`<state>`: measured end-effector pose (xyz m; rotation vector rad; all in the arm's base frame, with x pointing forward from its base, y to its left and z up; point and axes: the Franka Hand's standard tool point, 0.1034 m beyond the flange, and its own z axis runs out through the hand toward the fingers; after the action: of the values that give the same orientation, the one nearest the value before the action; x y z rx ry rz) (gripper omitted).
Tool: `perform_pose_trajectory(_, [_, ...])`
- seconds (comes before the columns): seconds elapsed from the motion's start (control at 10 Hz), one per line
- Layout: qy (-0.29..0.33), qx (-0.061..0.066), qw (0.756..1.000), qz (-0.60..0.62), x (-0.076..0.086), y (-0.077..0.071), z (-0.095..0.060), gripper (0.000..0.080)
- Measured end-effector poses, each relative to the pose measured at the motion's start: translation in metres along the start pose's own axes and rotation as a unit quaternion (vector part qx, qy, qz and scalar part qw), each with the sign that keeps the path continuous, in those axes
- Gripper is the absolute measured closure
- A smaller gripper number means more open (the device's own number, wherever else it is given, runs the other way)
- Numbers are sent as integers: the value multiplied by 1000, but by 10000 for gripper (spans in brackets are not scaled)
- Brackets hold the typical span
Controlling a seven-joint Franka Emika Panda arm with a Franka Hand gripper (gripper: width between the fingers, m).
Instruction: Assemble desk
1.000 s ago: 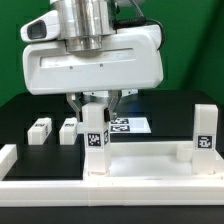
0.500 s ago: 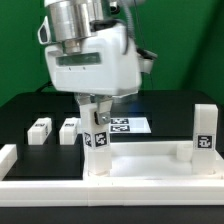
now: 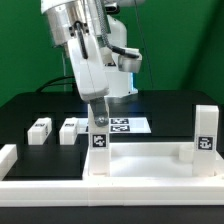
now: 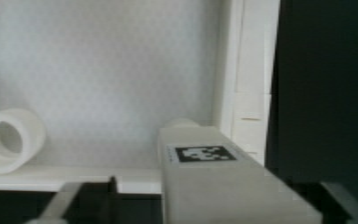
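Desk leg (image 3: 98, 158) stands at the tabletop (image 3: 150, 168)'s 9 o'clock end, claw (image 3: 98, 120) astride it; pinching or slack, I cannot tell. Likely mid-screwing: the next move is to twist it tight, keeping it plumb.

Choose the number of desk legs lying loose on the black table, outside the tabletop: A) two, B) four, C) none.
A: two loose legs lie at the exterior view's left, while two upright legs stand on the tabletop.
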<state>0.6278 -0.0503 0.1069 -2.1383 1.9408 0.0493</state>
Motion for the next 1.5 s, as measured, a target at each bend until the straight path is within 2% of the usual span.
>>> perform_pose_trajectory(0.1, [8,-7,996,-88,-1,0,0,216])
perform_pose_trajectory(0.2, [14,-13,984,-179,-3,0,2,170])
perform_pose_trajectory(0.3, [17,-13,964,-265,-4,-1,2,170])
perform_pose_trajectory(0.6, [17,-16,938,-347,-2,0,3,151])
perform_pose_trajectory(0.7, [16,-29,901,-433,-2,-2,0,151])
perform_pose_trajectory(0.8, [20,-43,840,-540,0,-15,-8,151])
perform_pose_trajectory(0.9, [0,-59,777,-627,-3,-16,-9,151])
perform_pose_trajectory(1.1, [-1,-59,786,-615,-1,-15,-9,151])
perform_pose_trajectory(1.3, [2,-58,816,-575,-1,-15,-9,408])
perform_pose_trajectory(1.4, [6,-59,836,-546,2,-15,-10,408])
perform_pose_trajectory(1.5, [11,-58,861,-504,4,-15,-10,494])
